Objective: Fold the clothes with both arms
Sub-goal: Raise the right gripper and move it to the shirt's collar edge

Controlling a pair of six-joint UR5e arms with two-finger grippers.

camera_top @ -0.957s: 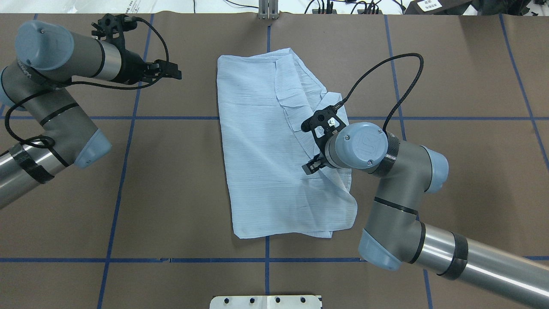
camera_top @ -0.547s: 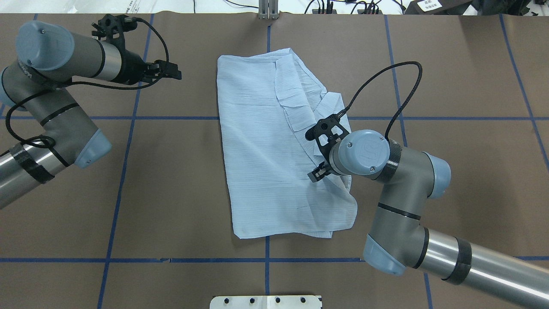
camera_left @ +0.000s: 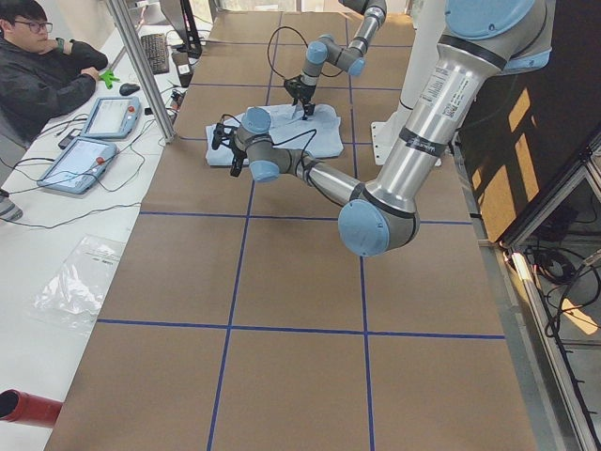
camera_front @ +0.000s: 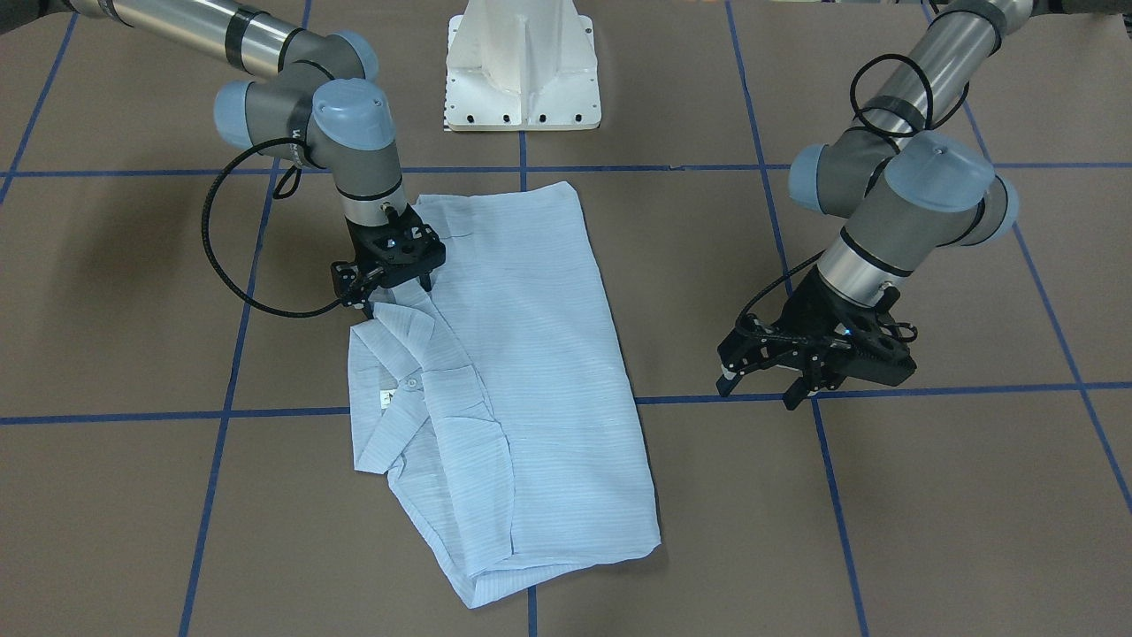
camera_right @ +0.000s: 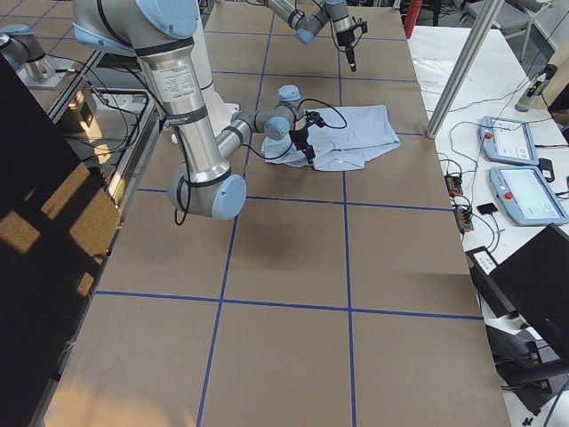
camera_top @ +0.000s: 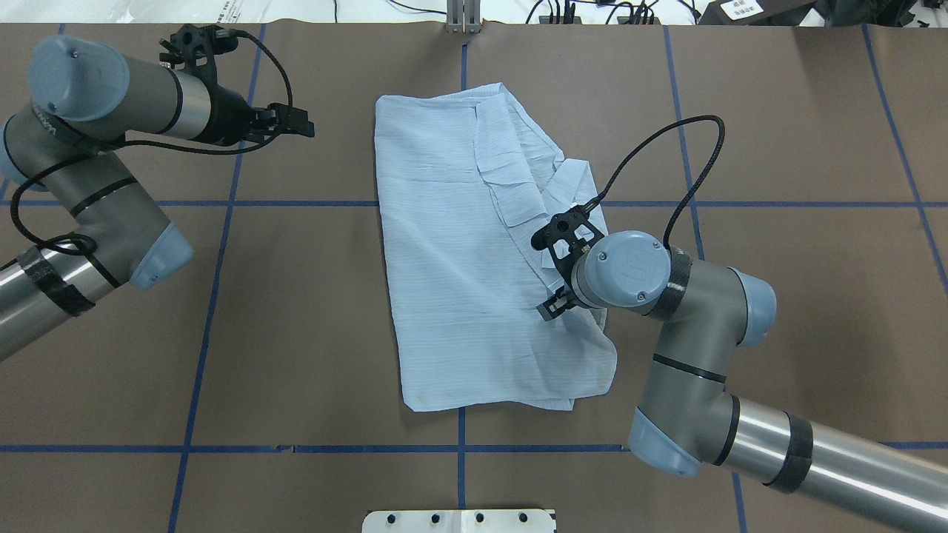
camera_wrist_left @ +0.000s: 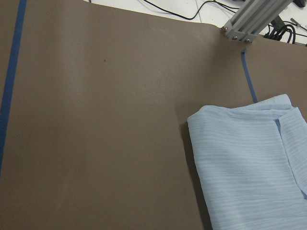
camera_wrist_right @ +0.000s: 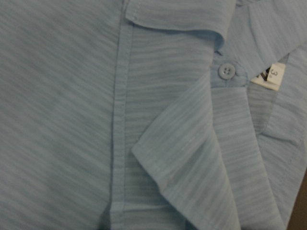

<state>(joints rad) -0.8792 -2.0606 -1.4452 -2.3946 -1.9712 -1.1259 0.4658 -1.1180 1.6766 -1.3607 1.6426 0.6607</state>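
Note:
The light blue striped shirt lies folded lengthwise in the middle of the table, collar and white neck tag on its open side. My right gripper points straight down at the shirt's edge just below the collar, fingers apart, no cloth between them. In the overhead view its wrist hides all but one fingertip. The right wrist view is filled with fabric, a button and the tag. My left gripper hovers open over bare table, well off the shirt's far corner.
The white pedestal base stands at the table's near edge. An aluminium post rises at the far edge. Blue tape lines cross the brown table. A person sits at a side desk with tablets.
My right arm has drifted toward the robot's side and slightly outward along the shirt's edge. The shirt lies unchanged. The left arm has not moved.

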